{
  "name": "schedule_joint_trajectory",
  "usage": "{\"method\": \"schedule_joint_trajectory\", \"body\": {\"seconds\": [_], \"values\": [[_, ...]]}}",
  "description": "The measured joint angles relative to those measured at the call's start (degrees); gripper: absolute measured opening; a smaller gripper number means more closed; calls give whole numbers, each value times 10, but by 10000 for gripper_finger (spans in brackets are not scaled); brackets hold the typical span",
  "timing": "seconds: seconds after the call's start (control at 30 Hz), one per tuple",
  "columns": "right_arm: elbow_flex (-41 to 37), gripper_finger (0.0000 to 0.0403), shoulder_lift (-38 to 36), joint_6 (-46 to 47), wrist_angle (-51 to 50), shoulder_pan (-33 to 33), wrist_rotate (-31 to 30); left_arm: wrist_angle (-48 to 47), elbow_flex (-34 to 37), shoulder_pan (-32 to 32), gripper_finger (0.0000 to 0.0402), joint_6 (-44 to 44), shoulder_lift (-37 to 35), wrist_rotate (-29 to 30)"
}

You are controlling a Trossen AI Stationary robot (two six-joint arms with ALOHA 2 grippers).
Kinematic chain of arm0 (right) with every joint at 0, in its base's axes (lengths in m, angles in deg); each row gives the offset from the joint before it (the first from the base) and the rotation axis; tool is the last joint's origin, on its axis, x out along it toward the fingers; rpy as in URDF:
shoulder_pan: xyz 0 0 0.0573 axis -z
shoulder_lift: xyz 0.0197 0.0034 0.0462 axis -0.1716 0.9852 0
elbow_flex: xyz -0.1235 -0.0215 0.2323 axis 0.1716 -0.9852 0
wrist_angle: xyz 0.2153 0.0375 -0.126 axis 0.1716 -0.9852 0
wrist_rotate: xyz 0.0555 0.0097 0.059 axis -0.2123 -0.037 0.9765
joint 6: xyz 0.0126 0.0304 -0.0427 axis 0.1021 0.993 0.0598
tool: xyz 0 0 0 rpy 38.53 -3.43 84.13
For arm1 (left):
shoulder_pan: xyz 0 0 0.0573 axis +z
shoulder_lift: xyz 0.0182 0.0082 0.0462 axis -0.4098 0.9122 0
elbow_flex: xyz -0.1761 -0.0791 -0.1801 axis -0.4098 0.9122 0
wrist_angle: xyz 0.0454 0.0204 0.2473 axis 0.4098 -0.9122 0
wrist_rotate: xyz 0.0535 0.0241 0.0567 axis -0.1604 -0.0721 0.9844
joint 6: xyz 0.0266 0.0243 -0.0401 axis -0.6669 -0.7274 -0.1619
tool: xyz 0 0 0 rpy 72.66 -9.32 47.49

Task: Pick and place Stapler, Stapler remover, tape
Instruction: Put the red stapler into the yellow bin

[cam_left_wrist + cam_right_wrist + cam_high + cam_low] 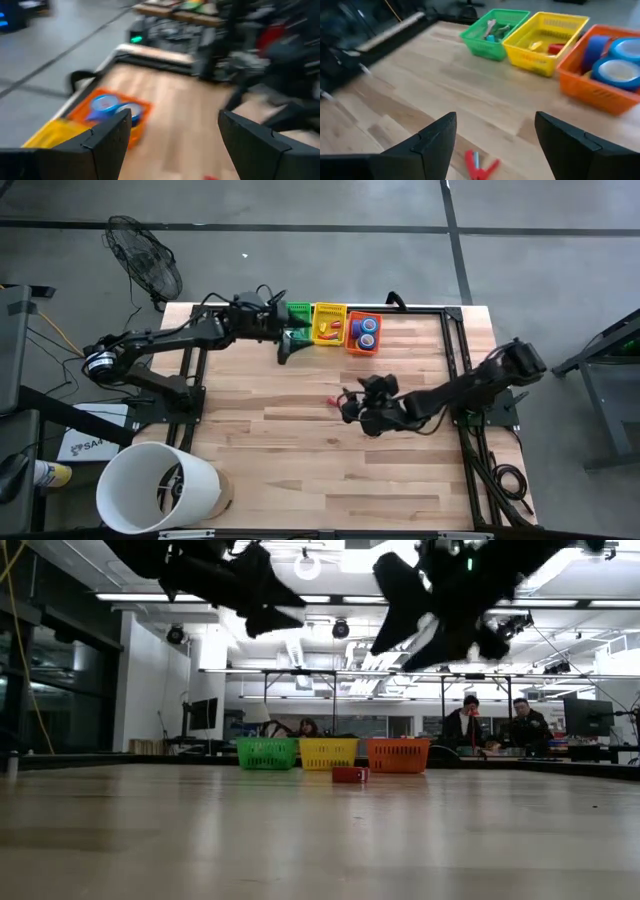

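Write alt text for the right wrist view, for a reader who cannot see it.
The right gripper hangs open over a wooden table, with a small red stapler remover lying just below its fingers. Beyond stand three baskets in a row: green, yellow and orange, the orange one holding blue tape rolls.

Green basket (492, 32); yellow basket (547, 42); orange basket (592, 85); blue tape (620, 70); red stapler remover (479, 166).

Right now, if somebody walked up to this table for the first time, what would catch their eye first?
Probably the row of three bright baskets at the far edge: green basket, yellow basket, and orange basket holding blue tape. Next, the small red item lying alone mid-table, just in front of the open right claw.
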Motion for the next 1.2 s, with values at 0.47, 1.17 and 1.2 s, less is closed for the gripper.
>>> {"method": "schedule_joint_trajectory", "body": {"seconds": [0.47, 1.17, 1.2], "values": [[88, 227, 261, -15, 183, -9, -13, 35, 0, 12, 294, -7, -114, -234], [220, 196, 334, 232, -146, -36, 116, -24, 0, 25, 294, -6, -191, -281], [208, 205, 333, 259, -136, -42, 113, -26, 0, 25, 294, -6, -191, -281]]}}
